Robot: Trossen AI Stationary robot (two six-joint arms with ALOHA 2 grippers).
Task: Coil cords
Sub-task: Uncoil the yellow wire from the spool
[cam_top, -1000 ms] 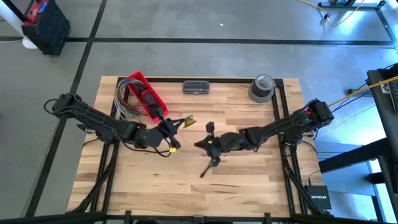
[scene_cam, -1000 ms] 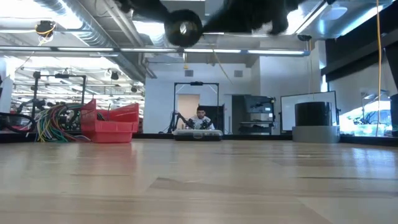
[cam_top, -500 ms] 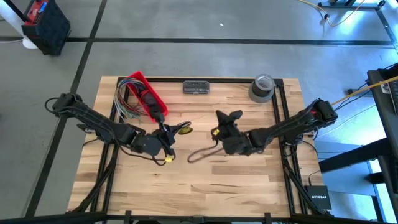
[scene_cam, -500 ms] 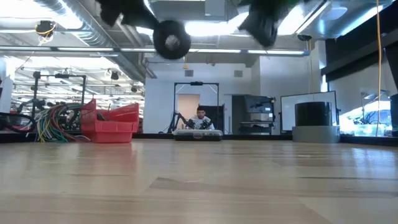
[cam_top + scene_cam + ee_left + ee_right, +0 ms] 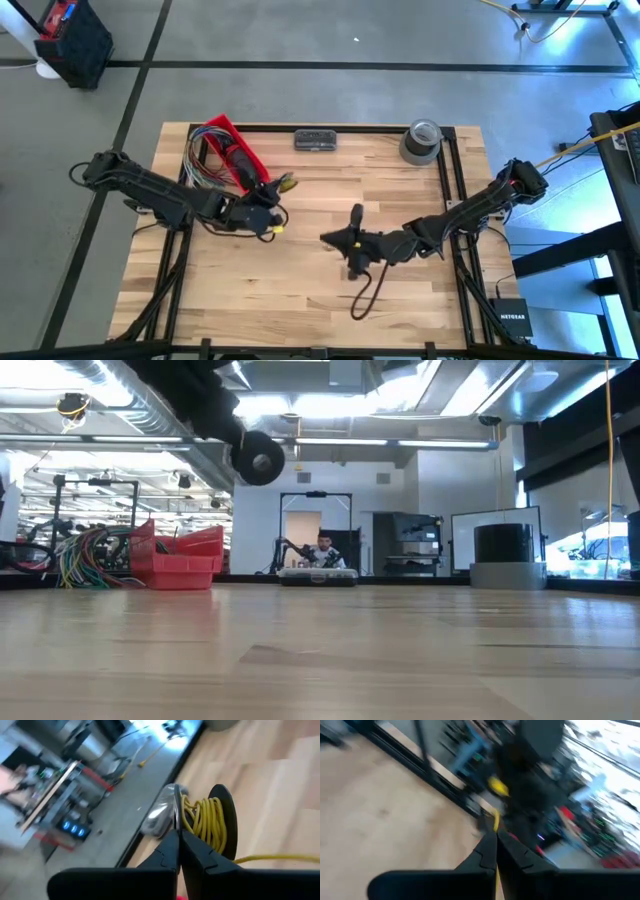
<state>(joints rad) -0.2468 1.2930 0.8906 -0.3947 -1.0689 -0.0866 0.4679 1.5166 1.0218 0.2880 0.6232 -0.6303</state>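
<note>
A small black spool (image 5: 226, 822) wound with thin yellow cord (image 5: 202, 820) is up in the air in my left gripper (image 5: 277, 192), which is shut; the spool also shows in the low view (image 5: 260, 460). A strand of the cord (image 5: 272, 857) leaves the spool sideways. My right gripper (image 5: 347, 241) is at the table's middle, to the right of the spool, shut on a yellow strand (image 5: 496, 821). A thin dark loop (image 5: 364, 296) trails from it toward the near edge; cord or shadow, I cannot tell. My left gripper pinches the rim of one spool flange (image 5: 173, 809) between its two fingertips. The spool is lifted clear of the table, its axis about level. My right gripper pinches the yellow strand (image 5: 496, 825) between its shut fingers; blur hides which part of the cord this is.
A red bin (image 5: 236, 152) and a bundle of multicoloured wires (image 5: 200, 165) lie at the far left, close behind my left gripper. A dark case (image 5: 316, 140) and a tape roll (image 5: 422, 141) sit at the far edge. A person (image 5: 322, 547) sits beyond the table.
My right gripper has swung toward the far edge, then back toward the near edge, and the dark loop has swung round with it to its near side. My left gripper has carried the spool a little toward the far left, still in the air.
</note>
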